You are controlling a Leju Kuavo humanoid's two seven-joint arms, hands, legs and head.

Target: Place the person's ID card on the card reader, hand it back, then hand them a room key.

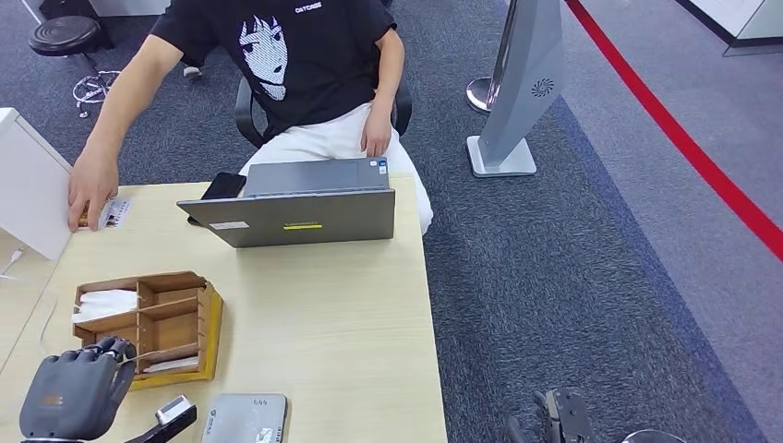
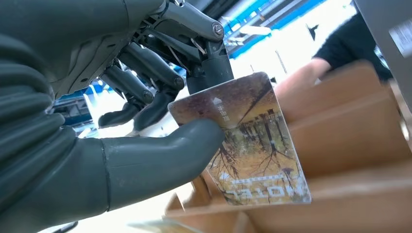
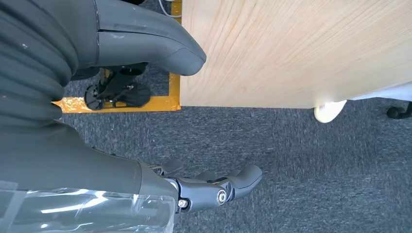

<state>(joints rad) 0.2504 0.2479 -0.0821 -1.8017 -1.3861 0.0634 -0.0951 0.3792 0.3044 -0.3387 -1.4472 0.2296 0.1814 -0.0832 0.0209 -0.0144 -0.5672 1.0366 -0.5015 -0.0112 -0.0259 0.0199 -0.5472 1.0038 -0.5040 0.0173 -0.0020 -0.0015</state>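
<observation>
Light wood table (image 1: 323, 314) on dark grey carpet (image 1: 554, 295). Red line (image 1: 683, 138) runs across carpet at right. Grey stand (image 1: 517, 92) near table's far corner. Black stool (image 1: 63, 35) far left. Yellow tape (image 3: 141, 103) on carpet by table edge.

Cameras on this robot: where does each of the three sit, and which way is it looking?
Head view: high on the body, looking down at the table, the seated person and the left hand.
Left wrist view: behind the left hand, which pinches a room key card by the wooden organizer.
Right wrist view: behind the hanging right hand, facing carpet and table edge.
Head and left wrist views share the organizer.
</observation>
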